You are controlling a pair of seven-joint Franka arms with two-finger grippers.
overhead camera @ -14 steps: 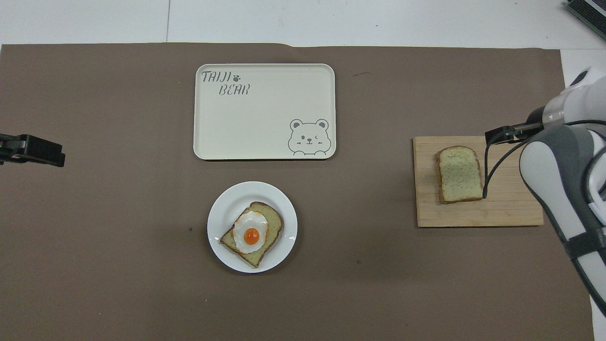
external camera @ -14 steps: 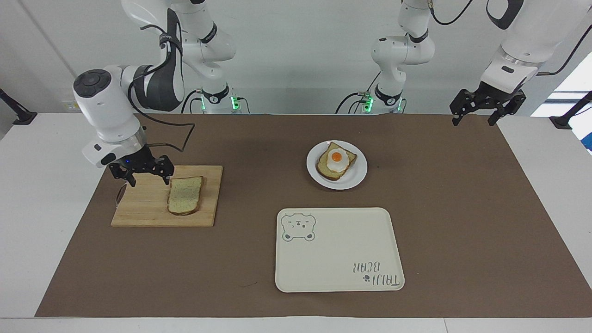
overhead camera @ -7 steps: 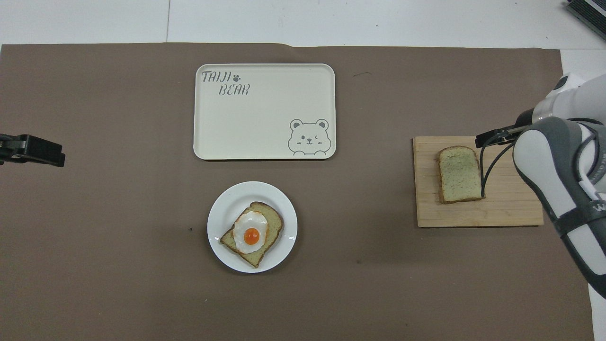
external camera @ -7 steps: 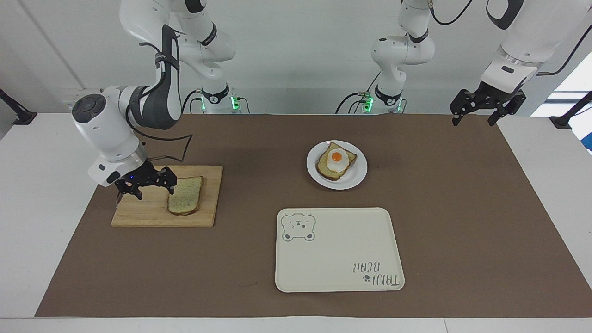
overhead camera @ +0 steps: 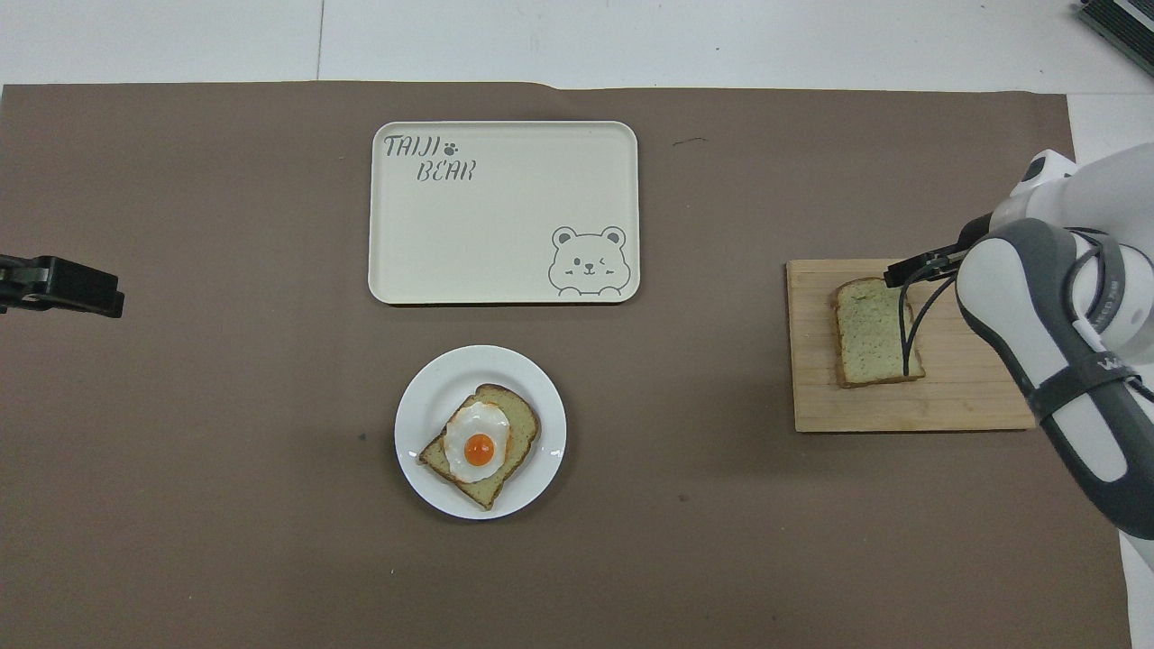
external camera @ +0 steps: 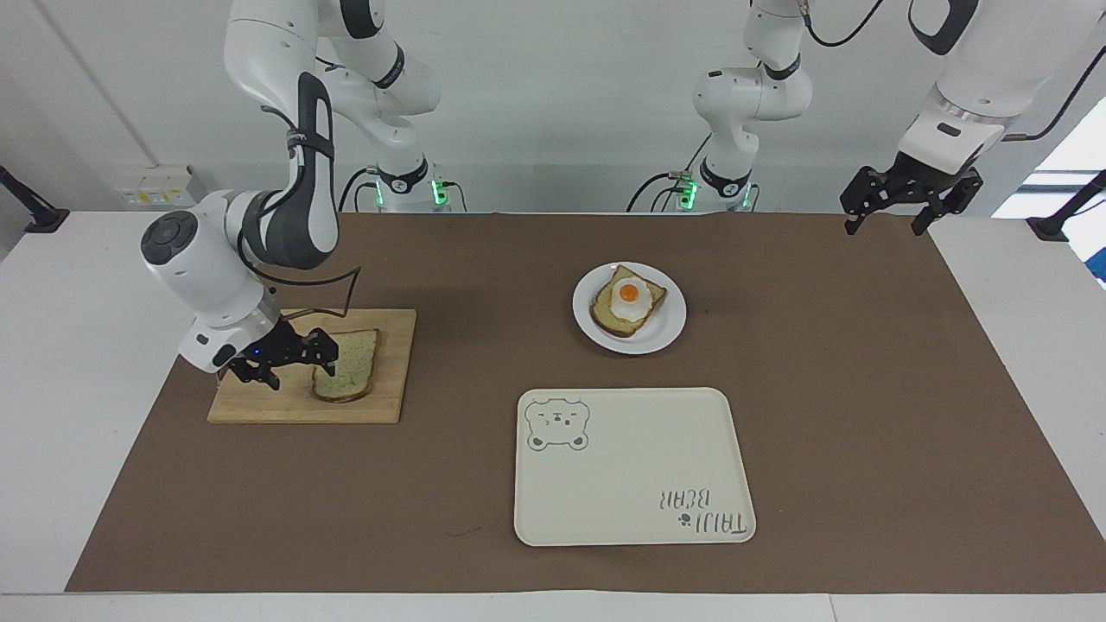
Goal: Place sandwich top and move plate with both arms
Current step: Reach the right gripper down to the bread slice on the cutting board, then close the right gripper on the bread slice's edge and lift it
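Facing view: right gripper (external camera: 294, 360) has dropped lower over the cutting board (external camera: 259, 402) since a second ago, its spread jaws now at the edge of the sandwich top (external camera: 350, 374), which lies flat on the board at the right arm's end. Plate (external camera: 665, 333) holds toast with a fried egg (external camera: 629, 295); the bear tray (external camera: 631, 484), farther from the robots, holds nothing. Left gripper (external camera: 890, 213) waits, jaws spread, over the mat's side edge.

Overhead view: right arm (overhead camera: 1055, 342) hides its gripper save one fingertip (overhead camera: 911, 269) over the slice's (overhead camera: 867, 329) rounded end. Left gripper (overhead camera: 63, 287) is unchanged.
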